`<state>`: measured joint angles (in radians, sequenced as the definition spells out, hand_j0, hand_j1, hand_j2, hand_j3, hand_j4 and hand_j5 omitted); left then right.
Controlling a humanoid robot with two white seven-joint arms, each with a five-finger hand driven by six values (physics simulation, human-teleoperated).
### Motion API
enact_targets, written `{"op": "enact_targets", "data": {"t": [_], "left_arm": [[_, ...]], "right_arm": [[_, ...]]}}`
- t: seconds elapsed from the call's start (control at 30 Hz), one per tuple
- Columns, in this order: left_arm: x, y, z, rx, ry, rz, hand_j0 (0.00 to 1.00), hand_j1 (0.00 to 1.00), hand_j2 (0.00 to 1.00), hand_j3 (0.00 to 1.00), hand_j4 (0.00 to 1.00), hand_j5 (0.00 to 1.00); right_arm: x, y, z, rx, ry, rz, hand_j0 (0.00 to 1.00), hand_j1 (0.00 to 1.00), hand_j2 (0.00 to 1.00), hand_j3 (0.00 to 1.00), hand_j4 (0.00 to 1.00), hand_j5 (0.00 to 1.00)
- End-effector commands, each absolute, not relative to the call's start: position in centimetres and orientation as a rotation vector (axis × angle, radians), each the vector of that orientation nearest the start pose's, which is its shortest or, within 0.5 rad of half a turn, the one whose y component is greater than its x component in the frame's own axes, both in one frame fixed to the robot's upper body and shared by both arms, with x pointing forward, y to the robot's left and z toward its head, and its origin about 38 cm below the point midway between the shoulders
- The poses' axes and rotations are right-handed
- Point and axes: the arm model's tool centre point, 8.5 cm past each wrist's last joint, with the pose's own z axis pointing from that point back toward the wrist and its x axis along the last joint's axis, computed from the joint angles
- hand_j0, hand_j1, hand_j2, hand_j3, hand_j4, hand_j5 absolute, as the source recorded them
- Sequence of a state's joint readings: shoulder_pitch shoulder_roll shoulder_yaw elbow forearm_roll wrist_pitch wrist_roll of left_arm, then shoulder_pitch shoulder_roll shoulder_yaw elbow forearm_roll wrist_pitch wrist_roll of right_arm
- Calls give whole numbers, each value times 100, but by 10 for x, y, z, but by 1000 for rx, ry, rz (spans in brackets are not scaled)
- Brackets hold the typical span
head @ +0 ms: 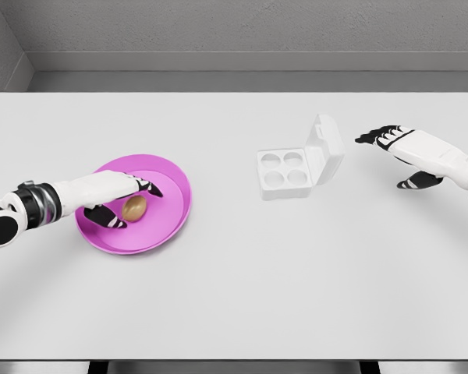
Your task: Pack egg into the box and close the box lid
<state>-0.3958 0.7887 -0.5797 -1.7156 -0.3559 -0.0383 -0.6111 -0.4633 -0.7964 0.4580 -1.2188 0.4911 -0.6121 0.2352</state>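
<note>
Head view: left robot hand [118, 199] cupped around, partly hiding, the brown oval egg [134, 207] on a round pink plate [171, 187]; right robot hand [390, 144], fingers spread and empty, beside the open white box [296, 167].

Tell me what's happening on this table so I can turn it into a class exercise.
A two-armed robot is packing an egg. Its left hand is over the pink plate, fingers curved around the brown egg, which seems still on the plate. The white egg box sits to the right with its lid up and all four cups empty. The right hand hovers beyond the box with fingers spread, holding nothing. Nothing is packed yet.
</note>
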Motion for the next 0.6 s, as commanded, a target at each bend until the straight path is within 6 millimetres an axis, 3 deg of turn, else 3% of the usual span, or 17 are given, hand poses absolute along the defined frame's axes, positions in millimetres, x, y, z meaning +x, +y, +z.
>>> {"op": "enact_targets", "data": {"t": [0.0, 0.33, 0.57], "left_arm": [[391, 272, 156, 300, -1144, -1780, 79, 79, 79, 79, 79, 79], [390, 273, 153, 295, -1138, -1779, 76, 76, 76, 76, 76, 76], [390, 273, 153, 295, -1138, -1779, 64, 64, 64, 64, 64, 64]], "right_arm": [[433, -383, 159, -557, -1442, 1735, 100, 100, 100, 100, 100, 100], [433, -382, 160, -556, -1446, 1735, 100, 100, 100, 100, 100, 100], [433, -381, 160, -557, -1446, 1737, 100, 100, 100, 100, 100, 100]]}}
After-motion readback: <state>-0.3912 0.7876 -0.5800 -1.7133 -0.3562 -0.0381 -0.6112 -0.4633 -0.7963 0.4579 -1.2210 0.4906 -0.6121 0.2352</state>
